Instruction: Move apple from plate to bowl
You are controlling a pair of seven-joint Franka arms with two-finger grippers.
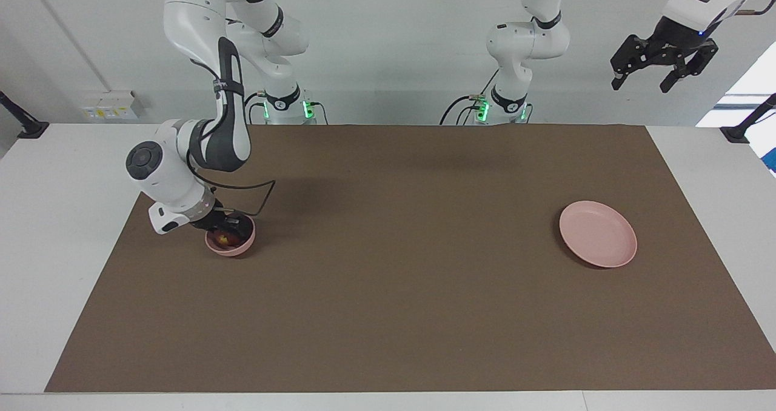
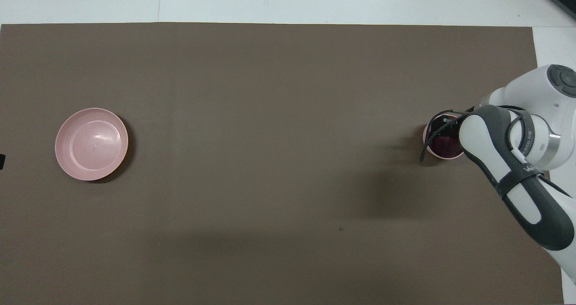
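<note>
The small pink bowl (image 1: 241, 245) (image 2: 428, 139) sits at the right arm's end of the brown mat. The dark red apple (image 1: 226, 239) (image 2: 446, 145) lies inside it, its yellowish patch showing. My right gripper (image 1: 225, 228) reaches down into the bowl from the robots' side and is shut on the apple; the arm covers part of the bowl from above. The flat pink plate (image 1: 598, 234) (image 2: 92, 144) lies bare at the left arm's end. My left gripper (image 1: 665, 66) hangs open high in the air past that end of the mat, holding nothing.
A brown mat (image 1: 400, 290) covers most of the white table. A black cable (image 1: 254, 191) loops from the right wrist over the mat beside the bowl. The arms' bases (image 1: 285, 105) stand at the robots' edge of the table.
</note>
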